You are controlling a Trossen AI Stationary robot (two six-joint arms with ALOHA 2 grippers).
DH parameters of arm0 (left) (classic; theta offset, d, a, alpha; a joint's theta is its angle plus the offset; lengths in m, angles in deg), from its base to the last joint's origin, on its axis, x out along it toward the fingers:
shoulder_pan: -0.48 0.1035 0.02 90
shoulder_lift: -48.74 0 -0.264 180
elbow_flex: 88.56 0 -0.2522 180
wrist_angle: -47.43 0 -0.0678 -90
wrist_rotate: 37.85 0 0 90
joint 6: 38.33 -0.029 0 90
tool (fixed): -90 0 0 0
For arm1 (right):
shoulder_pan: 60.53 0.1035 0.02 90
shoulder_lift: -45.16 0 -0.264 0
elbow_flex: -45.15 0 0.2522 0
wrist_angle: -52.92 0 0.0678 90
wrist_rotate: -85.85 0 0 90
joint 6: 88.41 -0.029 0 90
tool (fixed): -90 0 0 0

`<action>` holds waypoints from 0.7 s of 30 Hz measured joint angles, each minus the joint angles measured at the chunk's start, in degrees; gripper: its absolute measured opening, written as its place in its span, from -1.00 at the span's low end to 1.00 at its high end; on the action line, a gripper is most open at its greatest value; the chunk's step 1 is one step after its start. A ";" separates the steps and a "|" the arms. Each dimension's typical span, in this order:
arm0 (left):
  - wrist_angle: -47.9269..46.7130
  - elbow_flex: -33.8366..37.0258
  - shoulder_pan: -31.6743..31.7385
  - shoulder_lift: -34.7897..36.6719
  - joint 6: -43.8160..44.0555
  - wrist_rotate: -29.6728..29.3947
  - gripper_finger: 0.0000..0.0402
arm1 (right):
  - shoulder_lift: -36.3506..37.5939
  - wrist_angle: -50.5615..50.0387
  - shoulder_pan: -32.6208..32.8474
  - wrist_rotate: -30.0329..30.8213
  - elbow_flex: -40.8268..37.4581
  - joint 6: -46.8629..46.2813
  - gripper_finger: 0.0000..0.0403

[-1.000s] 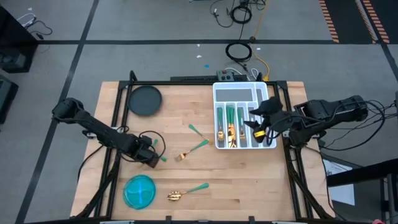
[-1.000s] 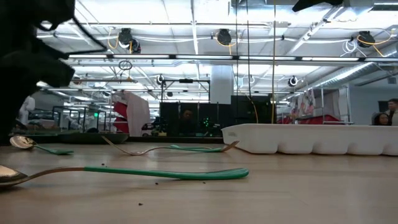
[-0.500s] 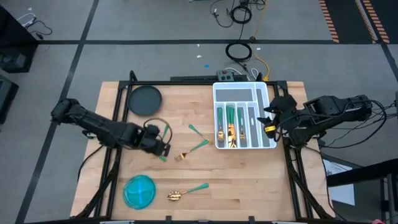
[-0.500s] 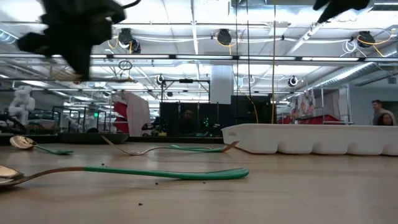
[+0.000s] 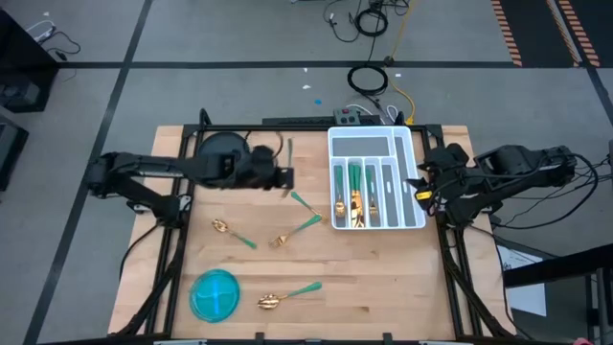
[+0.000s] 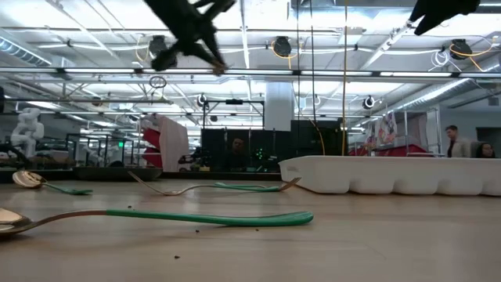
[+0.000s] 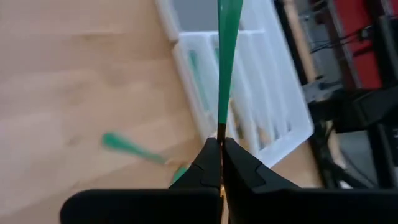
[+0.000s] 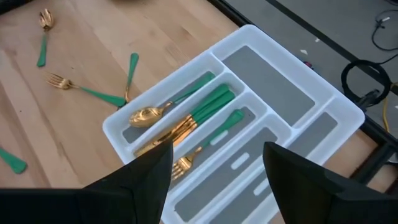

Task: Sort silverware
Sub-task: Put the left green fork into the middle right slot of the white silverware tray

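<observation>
My left gripper hangs above the table just left of the white tray, shut on one teal-handled piece of silverware; its head is hidden. My right gripper stands open above the tray's right rim. The tray's slots hold a spoon, several gold-bladed pieces and a fork. On the wood lie two spoons, a fork and another piece. My left gripper pinches the piece between its two shut fingertips at the dark metal neck, just below where the teal handle begins. The handle sticks out past the fingers toward the table's far edge. The piece is lifted clear of the table.
A round blue bowl sits at the near left. A dark round plate lies at the far left, partly under my left arm. Bare wood stretches along the near edge, below the tray.
My left gripper has risen from the table's left near side and swung toward the far edge and the tray, carrying the teal-handled piece clear of the wood, and has turned as it went. A spoon stays where it left. My right gripper has drawn back off the tray toward its right rim.
</observation>
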 joint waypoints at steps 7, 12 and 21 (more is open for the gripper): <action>6.83 -10.60 3.45 -12.47 -5.38 4.14 -0.99 | 1.73 -1.62 -0.02 0.01 0.00 0.00 0.20; 12.61 -17.35 4.39 -21.13 -6.00 8.84 -0.99 | 2.81 -1.64 -0.04 0.02 0.00 0.00 0.20; 16.58 -29.20 4.30 -33.09 -1.34 15.53 -0.99 | 3.10 -1.64 -0.07 1.87 0.00 0.02 0.20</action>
